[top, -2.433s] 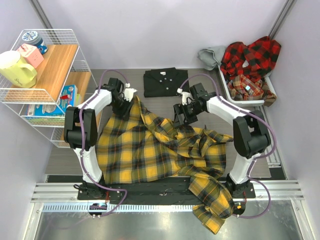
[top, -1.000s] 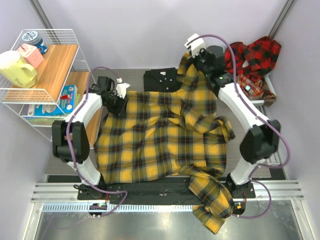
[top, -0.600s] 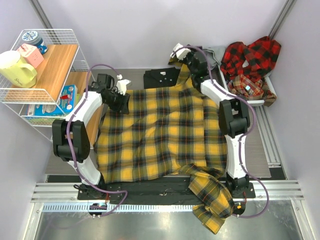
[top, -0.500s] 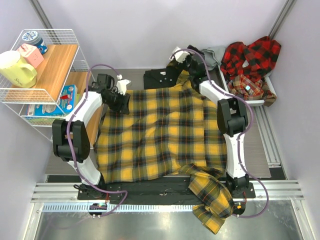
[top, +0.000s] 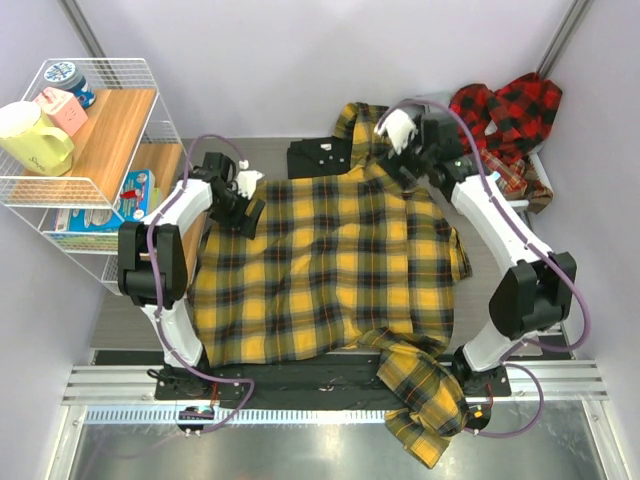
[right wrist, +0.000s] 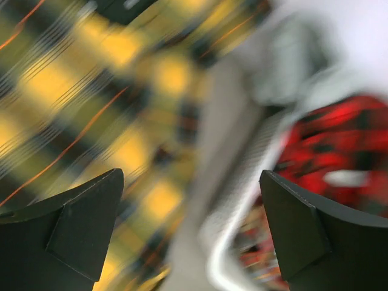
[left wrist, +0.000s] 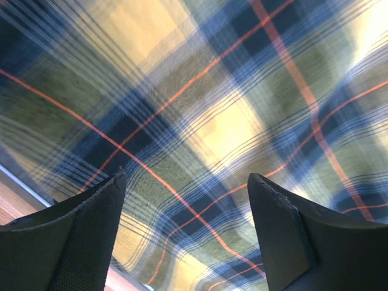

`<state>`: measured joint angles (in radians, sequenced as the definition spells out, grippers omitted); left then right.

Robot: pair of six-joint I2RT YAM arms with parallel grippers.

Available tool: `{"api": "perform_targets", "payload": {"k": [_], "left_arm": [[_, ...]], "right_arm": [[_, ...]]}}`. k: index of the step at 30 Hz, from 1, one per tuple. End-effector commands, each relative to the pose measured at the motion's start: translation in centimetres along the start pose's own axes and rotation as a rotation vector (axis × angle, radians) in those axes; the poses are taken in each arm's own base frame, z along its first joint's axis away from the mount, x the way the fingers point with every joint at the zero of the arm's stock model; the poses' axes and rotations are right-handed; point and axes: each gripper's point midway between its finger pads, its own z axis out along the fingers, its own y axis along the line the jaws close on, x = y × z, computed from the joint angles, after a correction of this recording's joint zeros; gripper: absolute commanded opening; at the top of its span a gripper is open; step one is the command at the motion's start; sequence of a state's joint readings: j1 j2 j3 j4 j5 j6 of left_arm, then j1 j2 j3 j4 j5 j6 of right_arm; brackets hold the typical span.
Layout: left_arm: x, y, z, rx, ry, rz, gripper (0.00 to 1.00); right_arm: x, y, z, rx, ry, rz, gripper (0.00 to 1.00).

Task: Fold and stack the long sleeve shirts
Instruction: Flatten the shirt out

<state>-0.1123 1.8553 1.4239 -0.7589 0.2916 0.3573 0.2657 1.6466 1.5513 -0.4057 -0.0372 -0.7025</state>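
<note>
The yellow-and-black plaid shirt [top: 330, 270] lies spread nearly flat over the table, back up. One sleeve [top: 420, 410] spills over the near edge between my two bases, and its far right corner is bunched up at the back. That bunched corner overlaps the right end of the black shirt [top: 318, 156], which lies folded at the far edge of the table. My left gripper [left wrist: 185, 179] hangs just above the plaid at the shirt's far left corner, both fingers spread wide with nothing between them, only cloth beneath. My right gripper [right wrist: 191, 174] is likewise released, jaws wide apart and empty, hovering over the far right corner where the plaid meets the bare table. Just beyond it sits a white bin [right wrist: 225, 242], heaped with red-and-black plaid shirts [top: 505, 112] that rise above its rim, and lower in the heap is a paler reddish plaid piece [top: 512, 172]. A grey cloth [right wrist: 285, 60] lies crumpled beside the bin's far left corner. Right beside the plaid shirt on the left stands a white wire rack [top: 100, 64] with wooden shelves. Its top tier holds a pale yellow pitcher [top: 32, 138], a pink carton [top: 62, 108] and a round blue-lidded tin [top: 66, 76], and the lower tier holds a colourful flat package [top: 136, 190].
</note>
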Motion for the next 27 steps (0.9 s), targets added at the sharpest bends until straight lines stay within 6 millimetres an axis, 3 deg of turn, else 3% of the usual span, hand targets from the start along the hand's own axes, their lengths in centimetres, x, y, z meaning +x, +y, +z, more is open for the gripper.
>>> {"api": "perform_targets", "payload": {"k": [1, 3, 11, 15, 17, 20, 22, 24, 25, 26, 27], "left_arm": [[1.5, 0.9, 0.2, -0.032, 0.088, 0.054, 0.83], [2.0, 0.9, 0.4, -0.039, 0.106, 0.068, 0.87], [4.1, -0.1, 0.5, -0.008, 0.166, 0.093, 0.91], [6.9, -0.7, 0.4, 0.007, 0.237, 0.117, 0.86], [9.0, -1.9, 0.2, 0.053, 0.296, 0.134, 0.79], [10.1, -3.9, 0.2, 0.084, 0.34, 0.195, 0.76], [8.8, -4.8, -0.3, 0.089, 0.301, 0.223, 0.77], [4.7, -3.9, -1.3, 0.037, 0.182, 0.193, 0.79], [3.0, -3.0, -1.8, 0.01, 0.136, 0.173, 0.82], [-0.1, -1.7, -3.0, -0.052, 0.06, 0.145, 0.83], [-1.8, -0.5, -3.2, -0.091, 0.014, 0.124, 0.84]], "right_arm": [[12.3, 12.7, -0.9, -0.391, 0.377, 0.15, 1.0], [15.0, 14.8, -1.7, -0.443, 0.45, 0.163, 1.0], [22.5, 15.9, -3.1, -0.513, 0.627, 0.256, 1.0], [26.2, 16.9, -5.8, -0.586, 0.718, 0.272, 0.99], [27.2, 16.7, -6.8, -0.594, 0.739, 0.263, 0.99], [28.1, 15.6, -7.3, -0.583, 0.758, 0.235, 1.0], [27.8, 15.0, -7.0, -0.593, 0.76, 0.221, 0.99], [26.5, 13.9, -6.4, -0.595, 0.727, 0.216, 0.99], [25.5, 14.2, -6.4, -0.628, 0.694, 0.239, 0.99], [24.7, 14.0, -6.2, -0.633, 0.668, 0.249, 0.99], [23.2, 13.2, -5.8, -0.627, 0.622, 0.26, 0.99]]}}
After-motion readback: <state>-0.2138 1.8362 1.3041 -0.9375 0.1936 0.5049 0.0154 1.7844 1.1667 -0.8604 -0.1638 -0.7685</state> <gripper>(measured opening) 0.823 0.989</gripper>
